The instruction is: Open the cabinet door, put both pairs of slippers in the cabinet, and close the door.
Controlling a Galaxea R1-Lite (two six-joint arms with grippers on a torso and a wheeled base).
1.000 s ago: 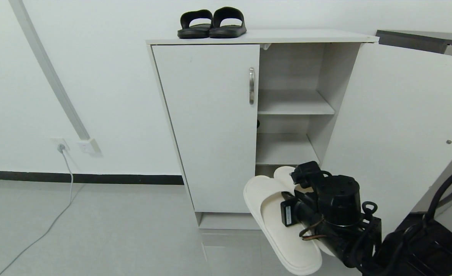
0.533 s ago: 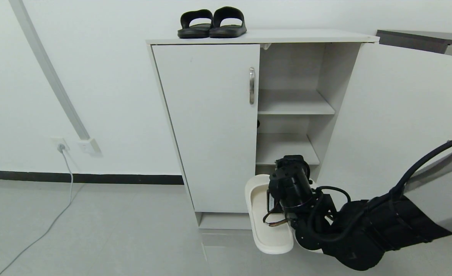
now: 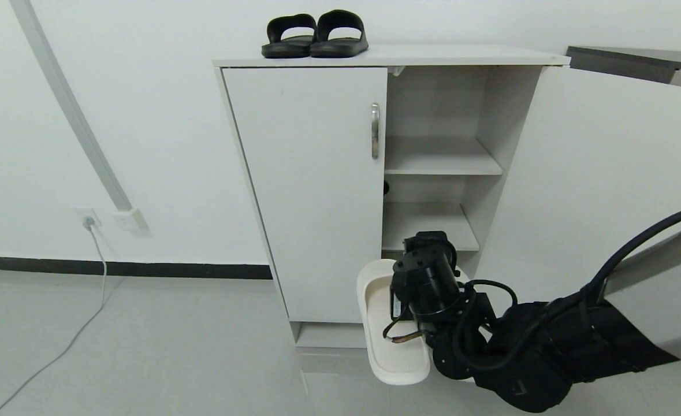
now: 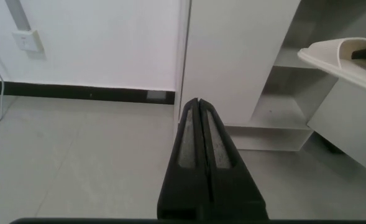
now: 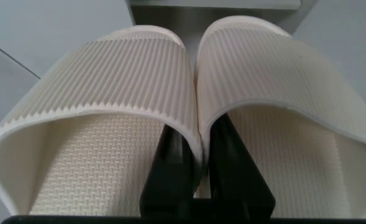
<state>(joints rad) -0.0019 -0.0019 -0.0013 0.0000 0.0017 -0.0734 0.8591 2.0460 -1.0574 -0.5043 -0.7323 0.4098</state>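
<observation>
A pair of white slippers (image 3: 383,326) hangs in front of the open lower right part of the white cabinet (image 3: 311,190), toes toward it. My right gripper (image 5: 197,140) is shut on the two inner strap edges of the white slippers (image 5: 139,81), holding both side by side. A pair of black slippers (image 3: 315,36) rests on the cabinet top. The right cabinet door (image 3: 606,190) is swung wide open, showing two bare shelves (image 3: 432,162). The left door stays closed, with its handle (image 3: 374,131). My left gripper (image 4: 198,106) is shut and holds nothing, low over the floor, left of the white slipper (image 4: 341,50).
A wall socket with a grey cable (image 3: 89,222) sits at the lower left, the cable trailing over the grey floor (image 3: 144,346). A slanted conduit (image 3: 69,104) runs up the wall. A grey unit (image 3: 635,58) stands behind the open door.
My right arm has swung the white slippers from a tilt to level and carried them toward the cabinet's bottom opening. The head camera has shifted slightly.
</observation>
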